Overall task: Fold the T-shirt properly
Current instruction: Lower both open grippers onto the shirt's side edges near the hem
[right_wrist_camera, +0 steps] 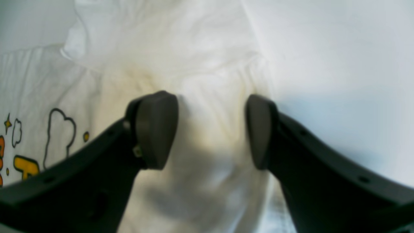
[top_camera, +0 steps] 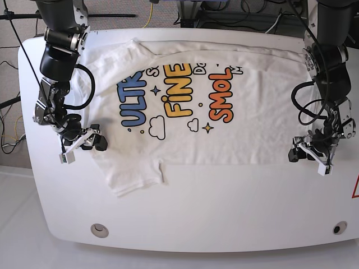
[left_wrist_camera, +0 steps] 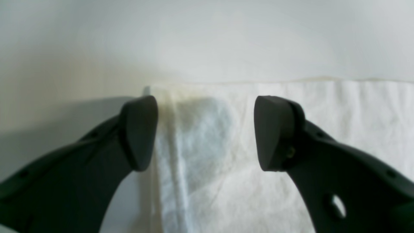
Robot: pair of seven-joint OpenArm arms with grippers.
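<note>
A white T-shirt (top_camera: 224, 134) lies spread print-side up across a white table (top_camera: 224, 207), its blue, yellow and orange-red lettering running sideways in the base view, with one short sleeve (top_camera: 132, 179) jutting toward the table's near edge.

The right end effector (top_camera: 92, 143) sits low at the shirt's edge just above that sleeve; the right wrist view shows its two dark fingers (right_wrist_camera: 155, 129) spread wide with rumpled white cloth beneath and between them, gripping nothing.

Across the table, the left end effector (top_camera: 300, 152) rests at the opposite corner of the shirt. In the left wrist view its jaws also stand wide apart, straddling the cloth's folded corner (left_wrist_camera: 194, 129), one fingertip (left_wrist_camera: 139, 132) over bare table beside the hem, and nothing is clamped.
</note>
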